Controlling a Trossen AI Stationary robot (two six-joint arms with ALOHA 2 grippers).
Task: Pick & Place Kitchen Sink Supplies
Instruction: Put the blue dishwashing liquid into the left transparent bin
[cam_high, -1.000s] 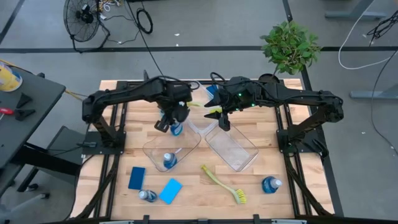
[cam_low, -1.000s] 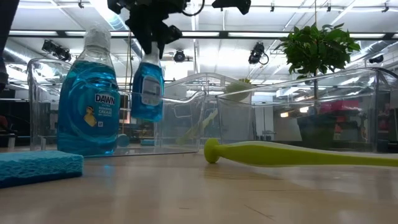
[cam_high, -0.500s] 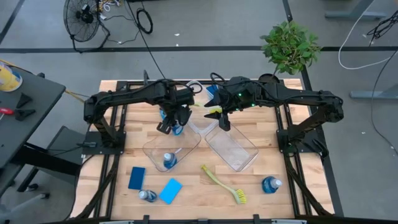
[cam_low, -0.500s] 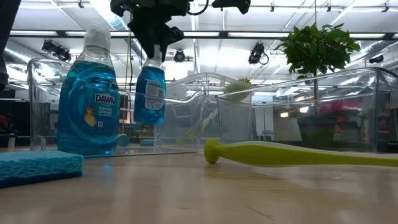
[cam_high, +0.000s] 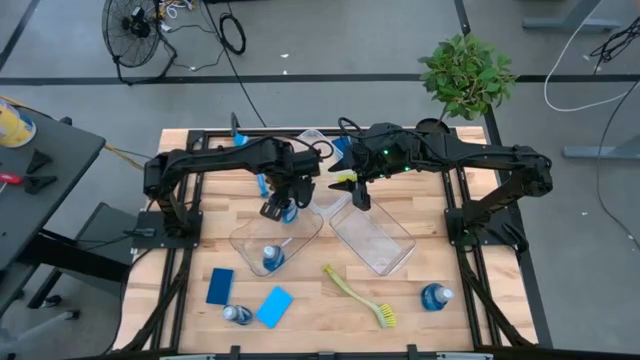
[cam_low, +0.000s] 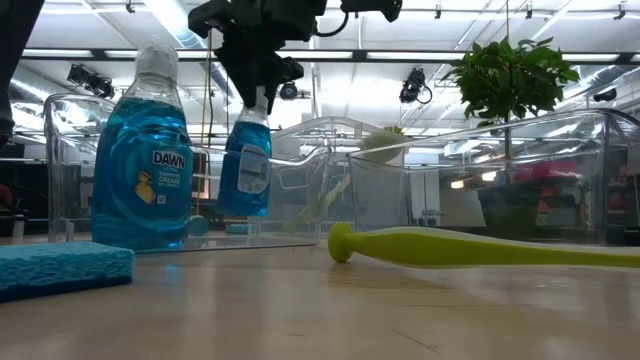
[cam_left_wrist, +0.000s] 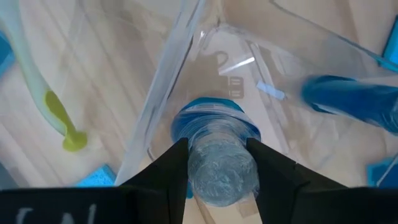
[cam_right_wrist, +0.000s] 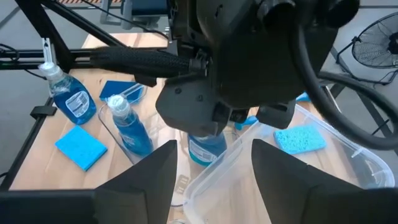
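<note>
High view shows you a slatted wooden table (cam_high: 310, 300) on grey floor; left gripper (cam_high: 283, 203) pinches a bottle (cam_low: 246, 165), right gripper (cam_high: 357, 190) jaws spread.

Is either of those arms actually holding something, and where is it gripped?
Yes. The left gripper holds a blue-liquid bottle by its cap; the right gripper holds nothing.

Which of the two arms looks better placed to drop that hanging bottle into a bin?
The left. Its gripper already clamps the soap bottle by the cap, hanging over the left clear bin. The right gripper hovers open, holding nothing.
</note>
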